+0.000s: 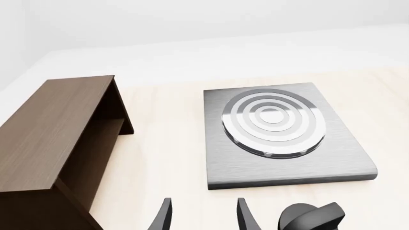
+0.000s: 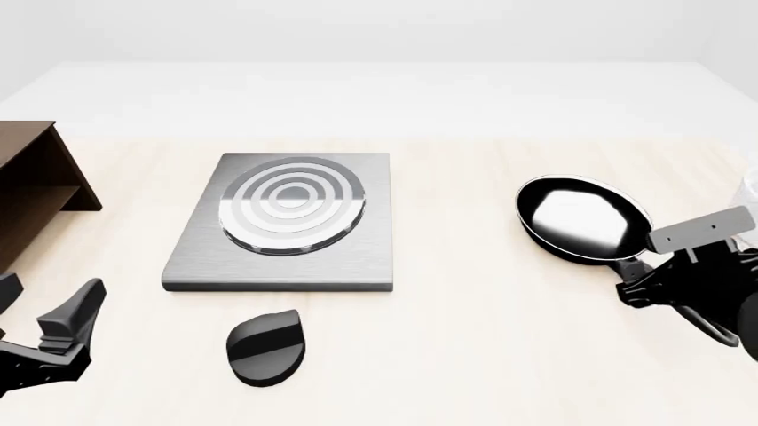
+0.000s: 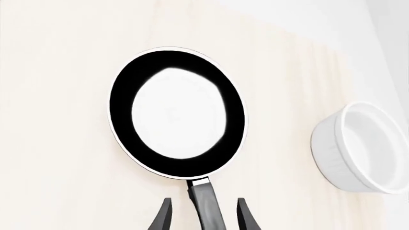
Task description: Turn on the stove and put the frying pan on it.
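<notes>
The stove point(image 2: 190, 262) is a flat grey slab with a ringed silver burner point(image 2: 293, 204), left of the table's middle. Its black oval knob point(image 2: 266, 346) lies on the table just in front of it. In the left wrist view the knob point(image 1: 311, 218) lies beside my open, empty left gripper point(image 1: 203, 219), not between its fingers. The frying pan point(image 2: 584, 219) rests on the table at the right, glossy black with a thin silver rim. My right gripper point(image 3: 203, 218) is open, with the pan's handle point(image 3: 206, 199) between its fingers point(image 3: 164, 215) and small gaps on both sides.
A dark brown wooden shelf point(image 2: 30, 191) stands at the left edge, close to the left arm point(image 2: 48, 342). A white round bowl point(image 3: 361, 148) sits on the table to the right of the pan. The stove point(image 1: 288, 158) lies ahead of the left gripper.
</notes>
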`<state>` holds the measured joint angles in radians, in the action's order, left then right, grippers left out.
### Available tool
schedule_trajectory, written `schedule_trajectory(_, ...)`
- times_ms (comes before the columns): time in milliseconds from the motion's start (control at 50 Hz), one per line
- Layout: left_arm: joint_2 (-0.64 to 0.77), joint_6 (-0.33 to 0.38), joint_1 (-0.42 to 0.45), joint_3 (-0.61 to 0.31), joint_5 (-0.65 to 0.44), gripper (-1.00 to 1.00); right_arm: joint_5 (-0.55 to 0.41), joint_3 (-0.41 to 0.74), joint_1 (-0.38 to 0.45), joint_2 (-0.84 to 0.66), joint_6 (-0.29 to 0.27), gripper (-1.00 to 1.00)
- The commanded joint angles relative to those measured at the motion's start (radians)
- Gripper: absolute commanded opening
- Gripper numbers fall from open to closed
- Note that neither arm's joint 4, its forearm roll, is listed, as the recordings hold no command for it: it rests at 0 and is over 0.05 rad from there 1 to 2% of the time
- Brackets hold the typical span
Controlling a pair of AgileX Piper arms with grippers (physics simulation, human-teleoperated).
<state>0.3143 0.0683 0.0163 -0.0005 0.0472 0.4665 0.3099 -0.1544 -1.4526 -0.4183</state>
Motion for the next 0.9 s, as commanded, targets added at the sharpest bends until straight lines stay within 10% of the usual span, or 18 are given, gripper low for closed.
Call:
schedule_trajectory(20, -0.004, -0.005, -0.002, 0.0, -0.005, 1.0, 0.119, -0.026, -0.023, -0.131, -0.035, 1.0)
schedule_trajectory(760, -0.002, 0.001, -0.008, 0.0, -0.004, 1.0, 0.233, -0.059, -0.083, -0.24, -0.106, 1.0)
schedule_trajectory(780, -0.004, 0.001, -0.009, 0.0, -0.006, 1.0, 0.243, -0.071, -0.079, -0.219, -0.107, -1.0)
schedule_trajectory(900, -0.028, -0.002, -0.009, 0.0, -0.031, 1.0, 0.227, -0.079, -0.054, -0.183, -0.1, -1.0)
